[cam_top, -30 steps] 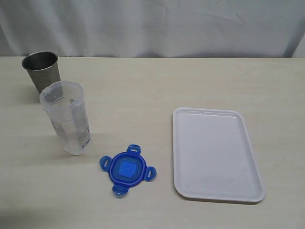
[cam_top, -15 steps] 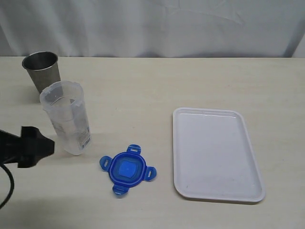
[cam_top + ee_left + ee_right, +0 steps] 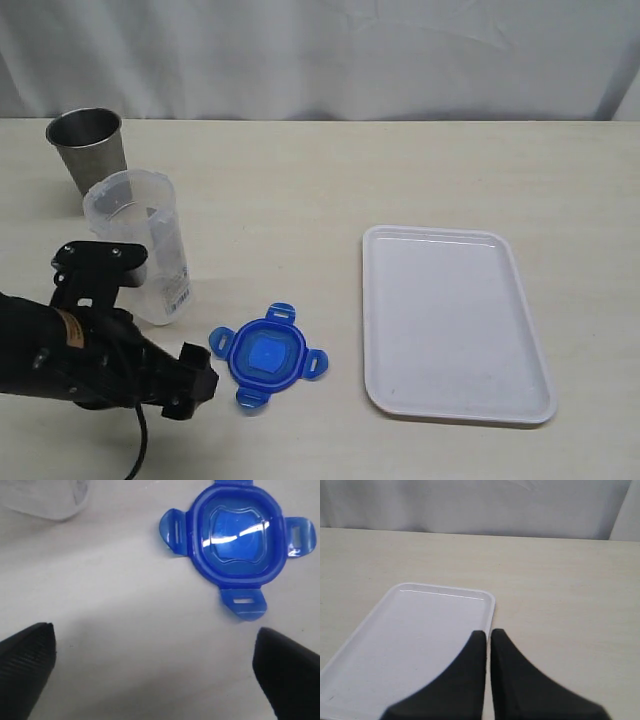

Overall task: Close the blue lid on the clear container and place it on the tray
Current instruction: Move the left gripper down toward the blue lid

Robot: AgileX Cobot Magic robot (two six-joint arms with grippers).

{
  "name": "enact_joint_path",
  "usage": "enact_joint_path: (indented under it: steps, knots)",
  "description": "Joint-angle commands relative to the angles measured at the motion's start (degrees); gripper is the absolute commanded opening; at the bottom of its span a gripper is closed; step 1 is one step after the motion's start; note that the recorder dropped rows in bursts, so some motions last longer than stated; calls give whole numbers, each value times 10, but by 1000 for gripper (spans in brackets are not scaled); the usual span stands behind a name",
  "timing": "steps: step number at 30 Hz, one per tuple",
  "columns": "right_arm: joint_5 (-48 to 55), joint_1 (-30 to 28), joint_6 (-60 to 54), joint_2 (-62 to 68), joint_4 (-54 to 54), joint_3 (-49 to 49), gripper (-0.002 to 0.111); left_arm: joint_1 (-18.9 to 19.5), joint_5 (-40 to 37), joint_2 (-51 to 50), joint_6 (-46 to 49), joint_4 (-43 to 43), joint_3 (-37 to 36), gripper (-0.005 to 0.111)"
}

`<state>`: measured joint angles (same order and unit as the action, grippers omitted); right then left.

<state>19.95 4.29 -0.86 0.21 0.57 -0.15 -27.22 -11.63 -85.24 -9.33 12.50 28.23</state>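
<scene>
We find the blue lid flat on the surface, with the left hand spread wide and empty beside it. Near the lid stand the clear container and the steel cup. The tray lies apart. The right hand is closed.

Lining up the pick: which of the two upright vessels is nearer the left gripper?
The clear container, transparent with a label; the steel cup stands behind it, farther from the left gripper.

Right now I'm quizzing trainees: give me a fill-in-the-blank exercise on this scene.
The lid lies on the table, between the container and the ____.
The cup stands behind the ____.
The left gripper is ____, not shut.
Missing: tray; container; open.
</scene>
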Motion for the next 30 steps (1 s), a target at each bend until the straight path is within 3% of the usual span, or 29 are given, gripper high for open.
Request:
enact_joint_path:
  steps: [1,7,11,30]
  knots:
    - [-2,-1,1,-2,1,1,4,-5,24,-39,-26,3,-1,100]
    - [-2,-1,1,-2,1,1,4,-20,49,-46,25,1,-1,57]
    - [-2,-1,1,-2,1,1,4,-37,61,-46,33,1,-1,59]
    - [-2,-1,1,-2,1,1,4,-42,100,-46,17,16,-1,59]
